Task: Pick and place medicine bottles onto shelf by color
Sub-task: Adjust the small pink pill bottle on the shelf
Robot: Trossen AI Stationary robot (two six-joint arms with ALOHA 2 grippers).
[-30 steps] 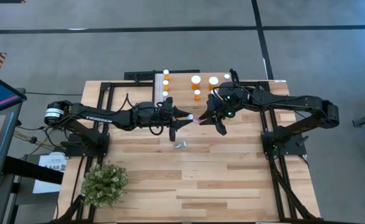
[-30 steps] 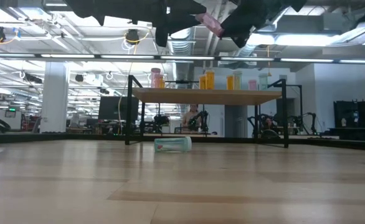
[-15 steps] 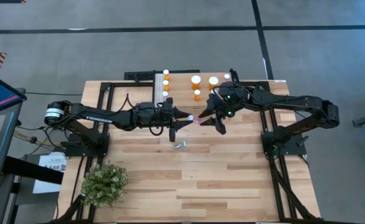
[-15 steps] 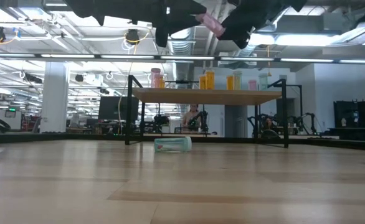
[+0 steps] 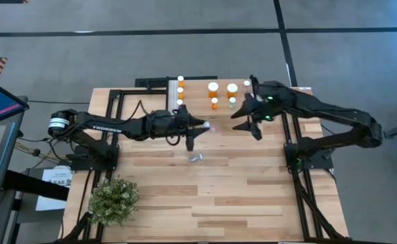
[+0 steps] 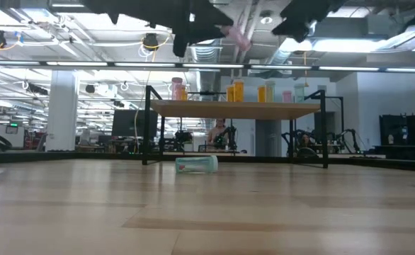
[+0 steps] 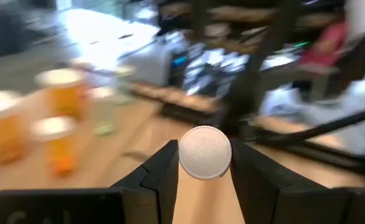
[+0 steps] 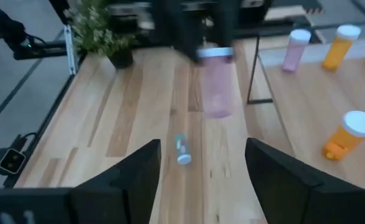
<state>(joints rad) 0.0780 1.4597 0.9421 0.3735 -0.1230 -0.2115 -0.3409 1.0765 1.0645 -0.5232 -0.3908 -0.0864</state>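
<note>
Pink bottle (image 6: 237, 35), top centre, is clamped by left gripper (image 7: 204, 163) at its cap for shelving; right gripper (image 8: 202, 163) hangs apart, jaws spread, empty.

Seen from above, the wooden tabletop (image 5: 205, 196) carries both dark arms reaching toward its middle from either side. The left claw (image 5: 202, 125) sits near the centre, closed on a small pink bottle (image 5: 212, 126) whose end pokes out past the tips. The right claw (image 5: 247, 122) hangs apart from it, to the right, its fingers spread with nothing between them. Below the left claw a small pale bottle (image 5: 196, 158) lies on its side on the planks. Along the far edge the shelf (image 5: 253, 95) bears several white-capped bottles, among them orange ones (image 5: 214, 103). A potted plant (image 5: 112, 198) stands at the near left corner.
</note>
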